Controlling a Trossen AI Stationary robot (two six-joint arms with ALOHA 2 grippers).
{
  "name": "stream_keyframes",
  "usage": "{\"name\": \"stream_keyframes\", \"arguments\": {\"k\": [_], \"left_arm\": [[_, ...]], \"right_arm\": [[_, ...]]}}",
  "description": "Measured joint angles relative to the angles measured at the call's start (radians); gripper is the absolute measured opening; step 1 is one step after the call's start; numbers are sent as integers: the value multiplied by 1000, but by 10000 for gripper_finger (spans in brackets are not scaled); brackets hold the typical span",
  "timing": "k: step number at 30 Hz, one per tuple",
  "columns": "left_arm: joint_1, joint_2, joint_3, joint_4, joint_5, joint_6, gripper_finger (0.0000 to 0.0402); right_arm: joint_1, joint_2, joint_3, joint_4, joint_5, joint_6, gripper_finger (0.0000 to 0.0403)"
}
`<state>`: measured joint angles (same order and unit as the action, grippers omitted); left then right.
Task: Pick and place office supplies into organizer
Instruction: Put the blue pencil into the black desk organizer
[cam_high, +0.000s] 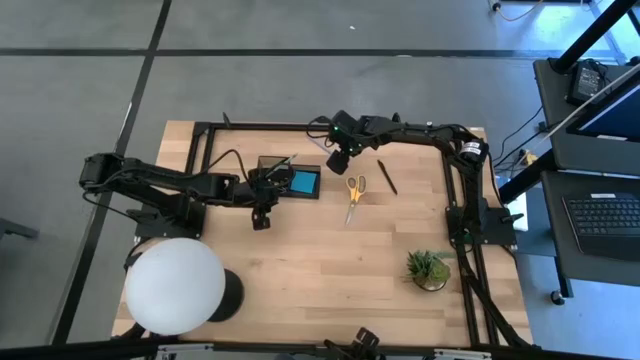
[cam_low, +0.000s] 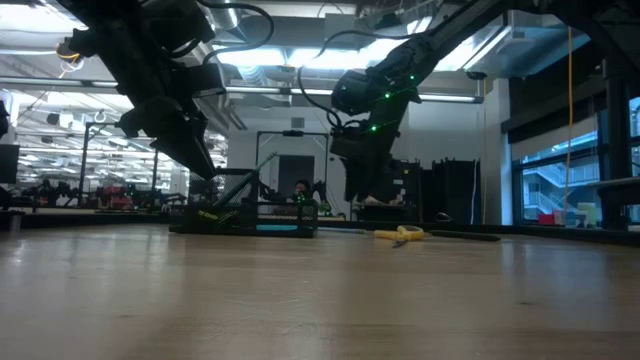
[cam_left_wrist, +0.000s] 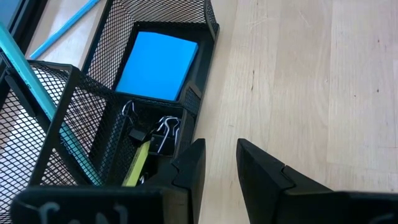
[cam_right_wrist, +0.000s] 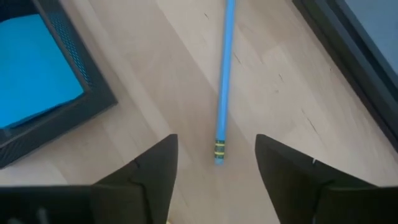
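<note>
Left pincer: positioned at the near-left corner of the organizer, just off its near wall; in its wrist view the fingers stand a narrow gap apart with nothing between them, so it is released and idle.

Organizer: set on the worktop between the two arms; the blue note pad lies flat in its right compartment, black clips and a yellow-green piece sit in the compartment beside it, and a blue pencil leans in the mesh cup.

Right pincer: hovers just right of the organizer, released, fingers spread wide; a loose blue pencil lies on the worktop directly ahead of the gap, its ferrule end nearest the pincer and its long axis running away from it, roughly parallel to the fingers' reach rather than across them.

Judgement: the right arm is the nearer one for this pencil; closing squarely across the shaft appears feasible without wrist rotation.

Further right: yellow-handled scissors and a dark pen lie loose.
</note>
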<state>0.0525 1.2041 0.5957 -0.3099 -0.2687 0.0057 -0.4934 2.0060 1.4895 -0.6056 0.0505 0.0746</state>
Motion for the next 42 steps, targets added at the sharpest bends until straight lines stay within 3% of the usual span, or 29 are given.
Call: {"name": "stream_keyframes", "arguments": {"k": [29, 42], "left_arm": [[0, 0, 0, 0, 0, 7, 86], [0, 0, 0, 0, 0, 8, 86]], "right_arm": [[-1, 108, 0, -9, -2, -4, 160], [-21, 157, 6, -2, -15, 0, 158]]}}
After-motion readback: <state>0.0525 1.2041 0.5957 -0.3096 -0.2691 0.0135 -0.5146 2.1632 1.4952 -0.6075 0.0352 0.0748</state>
